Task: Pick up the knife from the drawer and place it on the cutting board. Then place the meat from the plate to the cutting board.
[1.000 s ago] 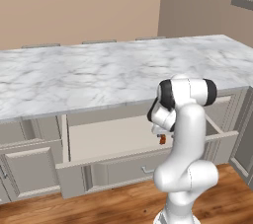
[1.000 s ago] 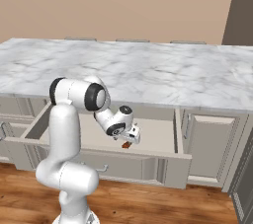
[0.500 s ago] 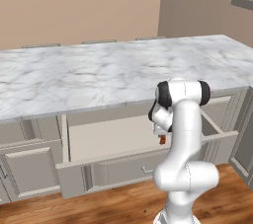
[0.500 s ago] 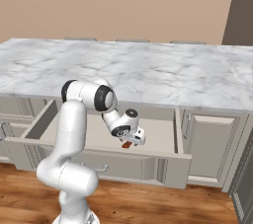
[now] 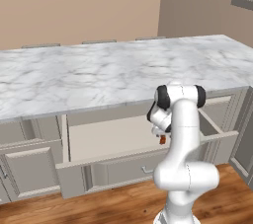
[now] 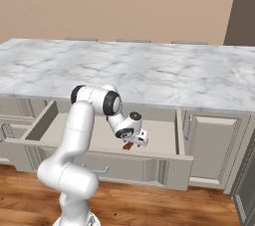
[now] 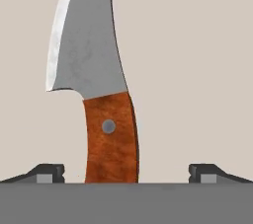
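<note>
Blade detail of the knife point(image 7: 101, 94) is clear from the hand camera; base views give just a reddish speck, probably its handle. It lies in the drawer point(image 6: 164, 138), centred between the wide-open gripper point(image 7: 126, 171) fingertips.

Colours and patterns: drawer, knife, counter, surrounds.

Knife point(image 7: 106, 94): handle reddish-brown, mottled like wood grain, one grey rivet at mid-handle; blade silver-grey with faint darker speckling and a paler, near-white band along the cutting edge. Drawer point(image 5: 113, 136): inside pale cream, plain; panelled front beige-grey. Countertop point(image 6: 149, 73): white marble with soft grey veining. Neighbouring cabinet fronts point(image 6: 206, 143): same beige-grey as the drawer front. Floor point(image 5: 118, 203): warm orange-brown wood planks. Wall point(image 5: 74, 6): flat tan, a darker brown-grey section to the right. Arm point(image 6: 74, 140): glossy white with black joint bands. Gripper point(image 7: 126, 173) fingertips point(image 7: 47, 172): dark, near black, with small grey faces.
</note>
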Controlling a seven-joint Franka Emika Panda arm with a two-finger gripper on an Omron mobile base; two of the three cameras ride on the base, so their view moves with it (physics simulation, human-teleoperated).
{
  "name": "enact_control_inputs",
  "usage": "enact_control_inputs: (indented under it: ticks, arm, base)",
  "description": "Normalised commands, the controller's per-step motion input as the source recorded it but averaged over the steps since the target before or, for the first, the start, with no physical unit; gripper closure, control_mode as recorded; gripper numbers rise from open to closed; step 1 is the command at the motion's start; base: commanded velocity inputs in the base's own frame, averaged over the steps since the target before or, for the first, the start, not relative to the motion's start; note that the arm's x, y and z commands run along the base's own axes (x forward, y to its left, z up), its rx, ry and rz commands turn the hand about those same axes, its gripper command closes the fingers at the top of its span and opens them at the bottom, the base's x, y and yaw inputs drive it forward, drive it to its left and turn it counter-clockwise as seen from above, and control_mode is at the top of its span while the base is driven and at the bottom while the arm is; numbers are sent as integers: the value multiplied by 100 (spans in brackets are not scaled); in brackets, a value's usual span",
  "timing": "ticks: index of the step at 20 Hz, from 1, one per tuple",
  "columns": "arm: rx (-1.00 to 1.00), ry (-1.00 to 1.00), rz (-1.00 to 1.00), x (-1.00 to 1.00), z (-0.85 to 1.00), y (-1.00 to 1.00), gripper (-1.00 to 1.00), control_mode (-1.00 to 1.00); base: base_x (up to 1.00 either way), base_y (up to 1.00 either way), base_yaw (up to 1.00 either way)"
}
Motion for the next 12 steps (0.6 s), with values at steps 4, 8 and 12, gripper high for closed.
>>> enact_control_inputs:
  ticks: [4, 8, 12]
  arm:
    - [0, 0, 0, 29, -30, 0, 100, -100]
    - [0, -1, 0, 20, -30, 0, 100, -100]
    - [0, -1, 0, 2, -50, -13, 100, -100]
  base:
    - [0, 0, 0]
    - [0, 0, 0]
    - [0, 0, 0]
